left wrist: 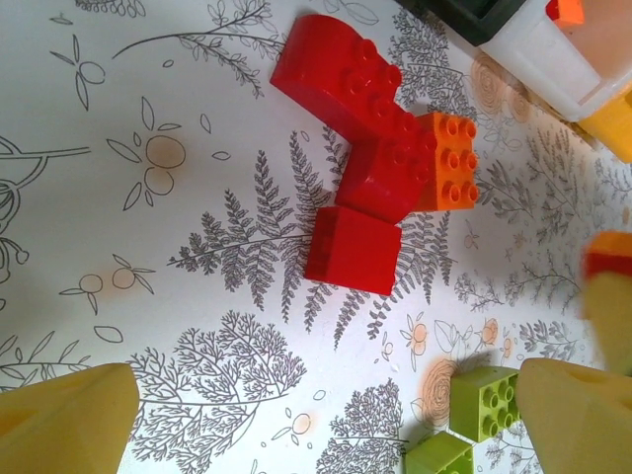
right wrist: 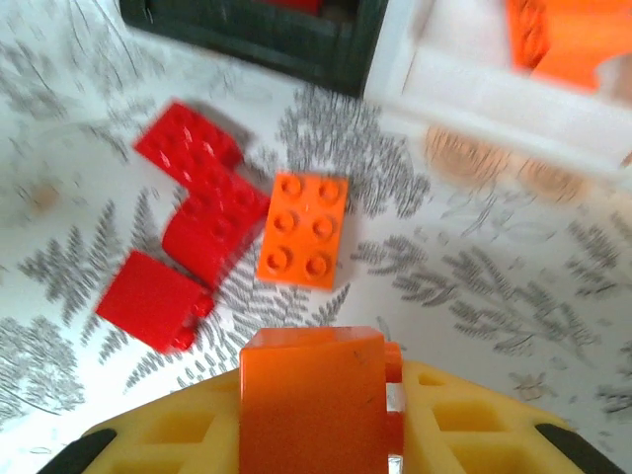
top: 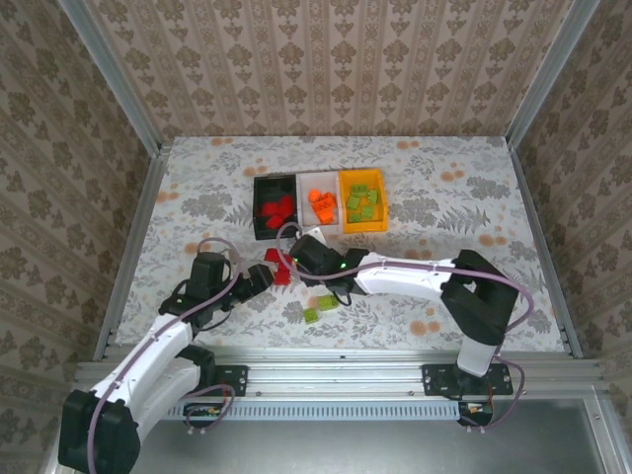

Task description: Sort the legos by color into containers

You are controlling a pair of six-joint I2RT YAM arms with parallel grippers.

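Observation:
My right gripper [top: 299, 255] is shut on an orange lego [right wrist: 312, 395], held between its yellow fingers [right wrist: 464, 425] just above the table. Below it lie a second orange lego [right wrist: 303, 229] and three red legos [right wrist: 188, 148] [right wrist: 212, 222] [right wrist: 148, 299], close together. My left gripper [top: 259, 279] hovers open beside this cluster with nothing between its fingers [left wrist: 64, 420]. Two light green legos [left wrist: 484, 400] lie by its right finger. The black bin [top: 274, 205] holds red legos, the white bin [top: 321, 202] orange ones, and the orange-yellow bin [top: 362, 200] green ones.
The three bins stand side by side behind the loose bricks, a short way from my right gripper. Metal frame rails [top: 128, 257] edge the table on the left and right. Open patterned tabletop [top: 474, 207] lies to the right of the bins.

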